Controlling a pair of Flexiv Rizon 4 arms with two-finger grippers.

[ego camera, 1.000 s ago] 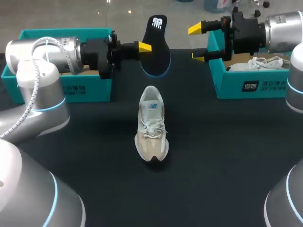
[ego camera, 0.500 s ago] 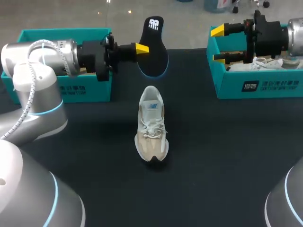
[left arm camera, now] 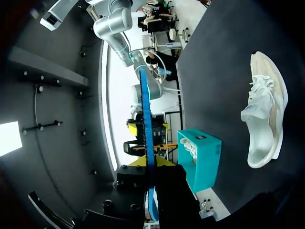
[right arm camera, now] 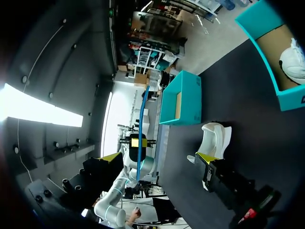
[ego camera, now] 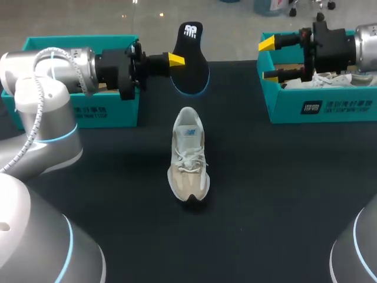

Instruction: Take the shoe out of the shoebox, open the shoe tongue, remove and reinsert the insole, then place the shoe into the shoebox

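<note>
This looks like a robot lab, a place where robots get tried out. Two big grey robot arms, the left arm [ego camera: 53,71] and the right arm [ego camera: 366,44], come in over a flat black bench [ego camera: 283,194]. Each arm ends in a tool with yellow tips. A few things are set out neatly: one teal shoebox [ego camera: 109,115] at the far left corner, another teal shoebox [ego camera: 330,106] at the far right corner, and one shoe [ego camera: 188,156] in the middle.
</note>
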